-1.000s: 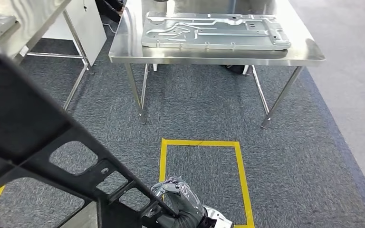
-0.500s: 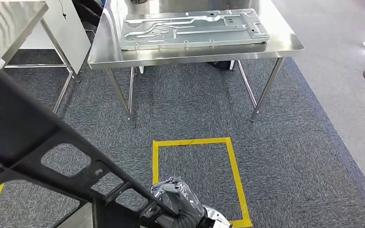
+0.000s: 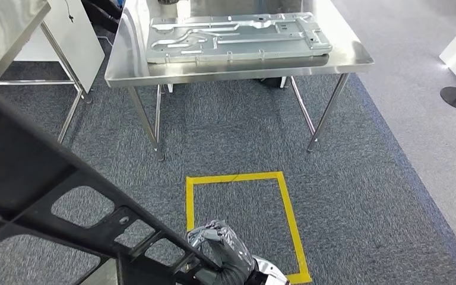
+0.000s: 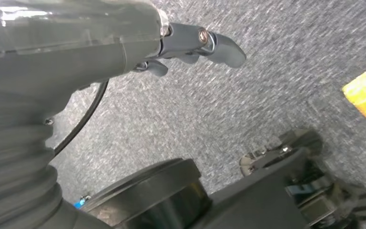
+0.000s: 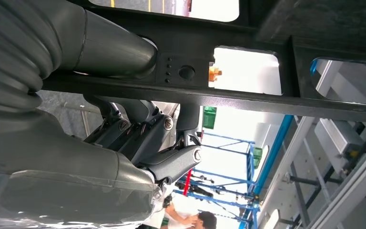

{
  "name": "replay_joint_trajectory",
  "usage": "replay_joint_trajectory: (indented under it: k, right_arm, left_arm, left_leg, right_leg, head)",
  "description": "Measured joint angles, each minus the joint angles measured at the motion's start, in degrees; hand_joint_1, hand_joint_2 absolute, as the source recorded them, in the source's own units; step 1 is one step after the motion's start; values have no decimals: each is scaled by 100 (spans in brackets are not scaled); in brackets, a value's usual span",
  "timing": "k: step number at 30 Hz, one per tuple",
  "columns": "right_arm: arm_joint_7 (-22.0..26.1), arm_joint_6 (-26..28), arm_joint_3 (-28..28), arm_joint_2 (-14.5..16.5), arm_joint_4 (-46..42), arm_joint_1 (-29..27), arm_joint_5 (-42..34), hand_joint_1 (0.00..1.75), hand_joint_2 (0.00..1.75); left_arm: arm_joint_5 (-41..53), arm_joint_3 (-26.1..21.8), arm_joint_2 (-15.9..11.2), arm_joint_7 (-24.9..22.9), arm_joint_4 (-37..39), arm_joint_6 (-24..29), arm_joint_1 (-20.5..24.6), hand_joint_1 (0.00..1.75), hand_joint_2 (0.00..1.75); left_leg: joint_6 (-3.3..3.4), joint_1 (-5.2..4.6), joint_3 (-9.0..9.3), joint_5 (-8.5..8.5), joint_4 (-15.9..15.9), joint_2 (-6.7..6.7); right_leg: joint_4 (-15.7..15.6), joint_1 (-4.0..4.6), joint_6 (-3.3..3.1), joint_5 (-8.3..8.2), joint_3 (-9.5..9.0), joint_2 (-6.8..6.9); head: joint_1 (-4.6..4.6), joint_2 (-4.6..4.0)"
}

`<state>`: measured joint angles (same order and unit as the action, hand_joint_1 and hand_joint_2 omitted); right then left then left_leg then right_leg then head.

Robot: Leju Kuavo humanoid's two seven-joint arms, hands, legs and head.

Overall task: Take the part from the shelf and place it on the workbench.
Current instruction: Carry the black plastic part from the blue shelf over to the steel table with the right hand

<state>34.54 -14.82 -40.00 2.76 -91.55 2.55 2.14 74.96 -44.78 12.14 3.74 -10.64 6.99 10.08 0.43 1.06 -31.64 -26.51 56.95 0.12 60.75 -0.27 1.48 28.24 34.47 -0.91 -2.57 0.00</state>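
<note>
A steel workbench (image 3: 237, 66) stands on the far side of the grey carpet (image 3: 356, 196) and bears a flat metal panel (image 3: 237, 37). Nearer, a yellow tape square (image 3: 243, 225) marks the carpet.

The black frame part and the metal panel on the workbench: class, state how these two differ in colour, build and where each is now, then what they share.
Colour: the black frame part is matte black; the metal panel is shiny silver.
Build: the frame part has large open cut-outs between bars; the panel is a near-solid sheet with raised ribs.
Place: the frame part is held up by the right hand above the carpet; the panel lies flat on the workbench.
Shared: both are broad and flat.
</note>
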Motion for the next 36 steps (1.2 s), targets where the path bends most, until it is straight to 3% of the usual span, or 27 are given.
replay_joint_trajectory:
  k: [3,4,5,7,9,10,14,16,18,19,20,21,23,24,26,29,31,34,35,36]
  right_arm:
    - [4,4,1,-9,7,-6,2,169,175]
    - [4,5,1,-13,10,-11,4,169,175]
    - [5,5,1,-15,13,-13,5,169,175]
    - [8,5,1,-15,14,-14,7,169,175]
    - [10,5,-1,-14,14,-10,7,169,175]
    - [13,5,-2,-14,14,-9,7,169,175]
    - [26,9,-4,-7,10,-9,8,169,175]
    - [28,12,-4,2,8,-4,9,169,175]
    - [30,17,-4,3,9,-4,9,169,175]
    - [30,20,-4,2,10,-8,9,169,175]
    - [30,24,-4,2,11,-10,9,169,175]
    - [30,27,-4,2,12,-11,10,169,175]
    - [31,33,-4,2,12,-11,11,169,175]
    - [31,36,-4,2,12,-11,12,169,175]
    - [32,38,-3,2,12,-10,13,169,175]
    - [33,38,-1,2,5,-5,14,169,175]
    - [34,38,-1,1,-1,4,14,169,175]
    - [34,38,-2,-7,-2,-2,14,169,175]
    - [34,38,-2,-9,-1,-6,14,169,175]
    - [34,38,-2,-11,-1,-8,14,169,175]
  left_arm:
    - [-1,0,2,2,0,-1,2,0,175]
    - [-1,0,1,2,0,-1,-2,0,175]
    - [-1,0,1,2,0,-1,-5,0,175]
    - [0,0,3,2,0,-2,-5,0,175]
    - [0,0,7,2,0,-3,-3,0,175]
    - [1,0,8,2,0,-4,-2,0,175]
    - [1,0,8,2,0,-4,19,0,175]
    - [2,0,8,2,0,-4,21,0,175]
    - [3,-2,7,9,0,-8,13,0,175]
    - [4,-3,7,15,0,-11,15,0,175]
    - [7,-4,6,21,0,-13,19,0,175]
    - [11,-4,4,24,0,-14,23,0,175]
    - [18,-4,-2,17,0,-16,11,0,175]
    - [19,-4,-5,15,0,-16,3,0,175]
    - [18,-4,-7,11,0,-18,-5,0,175]
    - [15,-5,-6,8,0,-16,-11,0,175]
    - [10,-6,-4,11,0,-14,3,0,175]
    - [1,-7,-1,16,0,-12,7,0,175]
    - [1,-7,-1,17,0,-11,-3,0,175]
    - [1,-8,2,17,0,-11,-15,0,175]
  left_leg:
    - [38,3,15,-12,-8,28]
    - [39,2,21,-21,-7,33]
    - [35,3,34,-36,-6,35]
    - [7,5,86,-77,-5,33]
    - [-50,-16,133,-132,5,33]
    - [-83,-26,147,-157,6,35]
    - [-218,-7,189,-254,54,49]
    - [-260,5,-20,-484,533,42]
    - [-281,5,-484,-783,1357,40]
    - [-283,4,-682,-828,1649,40]
    - [-276,3,-786,-750,1737,39]
    - [-257,0,-773,-556,1590,38]
    - [-176,-24,-515,-41,861,31]
    - [-132,-46,-378,111,514,27]
    - [-62,-93,-249,150,175,22]
    - [19,-78,-134,87,25,8]
    - [73,-53,-5,53,-34,1]
    - [94,-51,116,-54,-45,1]
    - [84,-49,165,-97,-45,-1]
    - [70,-44,232,-149,-44,-3]
  right_leg:
    - [1082,-29,55,463,559,23]
    - [1312,-39,67,497,699,27]
    - [1332,-50,73,419,733,34]
    - [718,-65,62,13,463,66]
    - [-13,-46,19,-252,113,110]
    - [-200,-31,-13,-281,23,120]
    - [-291,-14,-167,-221,-61,89]
    - [-326,-27,-242,-193,-138,90]
    - [-326,-8,-288,-137,-191,83]
    - [-326,5,-295,-107,-220,75]
    - [-325,17,-297,-71,-263,63]
    - [-325,27,-295,-32,-320,51]
    - [-327,37,-278,60,-446,29]
    - [-323,43,-258,101,-483,19]
    - [-317,38,-193,135,-496,13]
    - [-210,32,-87,119,-491,24]
    - [225,17,-32,241,-257,31]
    - [1220,-34,48,572,470,39]
    - [1339,-50,66,576,626,45]
    - [1241,-65,80,457,677,53]
  head:
    - [0,0]
    - [0,0]
    - [0,0]
    - [1,0]
    - [1,0]
    - [1,0]
    - [-1,0]
    - [-1,0]
    - [-1,0]
    - [-1,0]
    - [-1,0]
    - [-1,0]
    - [1,0]
    - [0,0]
    - [-1,0]
    - [-2,1]
    - [-1,1]
    - [-1,0]
    - [-1,0]
    - [-1,0]
